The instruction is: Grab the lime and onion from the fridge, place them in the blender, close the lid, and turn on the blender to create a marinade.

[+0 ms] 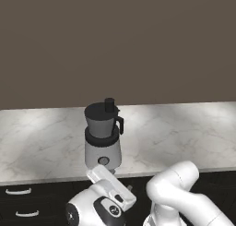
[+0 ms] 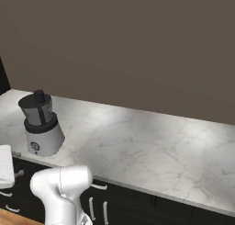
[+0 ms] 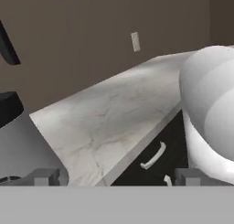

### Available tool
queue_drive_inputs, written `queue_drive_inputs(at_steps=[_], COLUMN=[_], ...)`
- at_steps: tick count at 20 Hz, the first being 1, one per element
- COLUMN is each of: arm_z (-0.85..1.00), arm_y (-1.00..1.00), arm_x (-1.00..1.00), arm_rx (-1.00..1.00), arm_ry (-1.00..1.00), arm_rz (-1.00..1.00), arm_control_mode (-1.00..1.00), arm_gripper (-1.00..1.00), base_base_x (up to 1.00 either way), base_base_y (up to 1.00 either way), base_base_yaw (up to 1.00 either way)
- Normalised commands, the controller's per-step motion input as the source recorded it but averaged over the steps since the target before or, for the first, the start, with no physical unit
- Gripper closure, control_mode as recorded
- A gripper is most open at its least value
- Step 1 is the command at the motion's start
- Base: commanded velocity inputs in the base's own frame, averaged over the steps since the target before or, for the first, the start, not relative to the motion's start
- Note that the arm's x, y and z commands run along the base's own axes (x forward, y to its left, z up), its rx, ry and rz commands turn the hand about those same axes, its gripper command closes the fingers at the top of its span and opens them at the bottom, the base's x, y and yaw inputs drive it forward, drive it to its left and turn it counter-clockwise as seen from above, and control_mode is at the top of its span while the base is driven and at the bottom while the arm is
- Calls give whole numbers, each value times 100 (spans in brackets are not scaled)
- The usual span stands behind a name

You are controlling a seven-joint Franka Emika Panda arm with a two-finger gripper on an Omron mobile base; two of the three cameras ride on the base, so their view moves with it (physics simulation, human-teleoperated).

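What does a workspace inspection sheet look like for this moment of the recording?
Surface: marble counter, pale and veined.
Job's things: blender upright near the counter's front edge, lid on the jar.
Clutter: nothing seen.
Grippers: gripper open, holding nothing, low beside the blender's base.
Cables: nothing seen.
Surroundings: brown wall with an outlet plate; black drawers with pale handles under the counter.

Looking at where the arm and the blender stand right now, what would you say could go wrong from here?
The blender stands near the counter's front edge, and the open gripper sits low and close beside its base; a careless swing might knock it over. The lid seems already on the jar, with no lime or onion in sight, so switching on now would likely blend nothing.
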Motion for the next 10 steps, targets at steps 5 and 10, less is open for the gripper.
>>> queue_drive_inputs(at_steps=[5,10], arm_z=[-31,-24], arm_y=[-1,5], arm_x=[33,36], arm_rx=[0,0], arm_ry=[-2,0], arm_rz=[0,0], arm_control_mode=[-100,-100], arm_gripper=[-100,-100], base_base_x=[0,0], base_base_y=[0,0], base_base_yaw=[0,0])
